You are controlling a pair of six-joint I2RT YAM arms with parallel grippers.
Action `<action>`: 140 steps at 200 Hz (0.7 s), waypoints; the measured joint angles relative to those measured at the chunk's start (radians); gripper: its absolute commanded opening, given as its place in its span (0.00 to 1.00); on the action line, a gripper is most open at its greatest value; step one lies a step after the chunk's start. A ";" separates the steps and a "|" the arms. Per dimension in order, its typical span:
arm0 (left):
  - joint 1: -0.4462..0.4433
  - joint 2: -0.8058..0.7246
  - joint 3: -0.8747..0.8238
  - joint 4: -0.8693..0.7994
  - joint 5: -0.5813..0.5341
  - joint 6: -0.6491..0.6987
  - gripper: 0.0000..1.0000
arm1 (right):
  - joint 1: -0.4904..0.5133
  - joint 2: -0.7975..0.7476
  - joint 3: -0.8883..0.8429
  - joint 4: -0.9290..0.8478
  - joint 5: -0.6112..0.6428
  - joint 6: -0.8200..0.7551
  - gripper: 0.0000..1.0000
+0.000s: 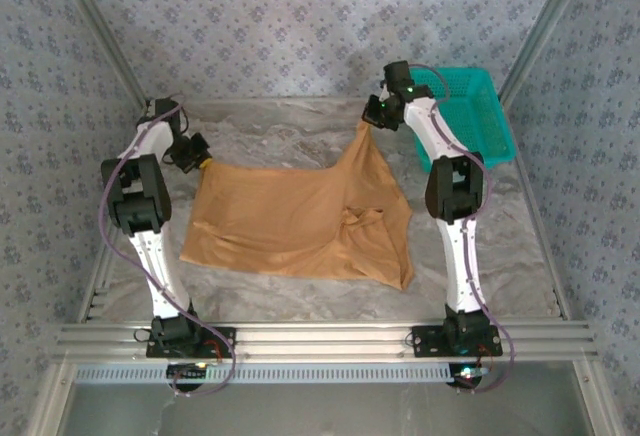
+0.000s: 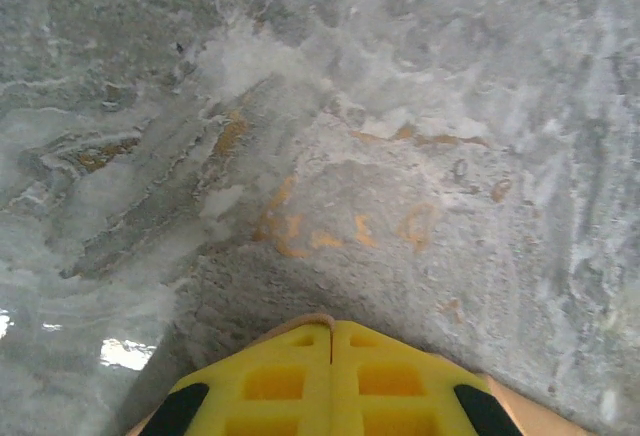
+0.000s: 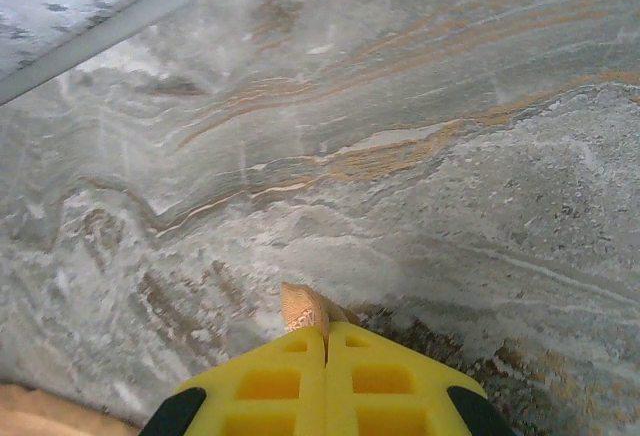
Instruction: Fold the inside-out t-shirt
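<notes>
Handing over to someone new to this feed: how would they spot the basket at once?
Start at the marble-patterned table and go to its far right corner. The teal basket stands there, a rectangular tub with latticed walls. Its blue-green colour and stiff sides set it apart from the tan t-shirt spread mid-table.

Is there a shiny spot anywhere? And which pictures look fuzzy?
Left wrist view: a white glare patch on the table at lower left, marble fuzzy. Right wrist view: no glare, marble veins clearer past the yellow fingers. Top view: even light, t-shirt sharp.
</notes>
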 measured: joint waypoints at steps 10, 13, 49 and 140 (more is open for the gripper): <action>0.000 -0.019 -0.006 0.001 0.004 -0.001 0.00 | 0.005 -0.033 -0.023 -0.001 0.000 -0.014 0.00; 0.000 -0.026 -0.009 0.002 0.005 -0.001 0.00 | 0.007 -0.042 -0.029 -0.002 0.000 -0.016 0.00; 0.000 -0.158 -0.106 0.010 0.020 -0.004 0.00 | 0.035 -0.222 -0.239 0.005 0.001 -0.064 0.00; 0.079 -0.543 -0.559 0.088 0.003 -0.004 0.00 | 0.091 -0.905 -1.010 0.092 0.068 -0.114 0.00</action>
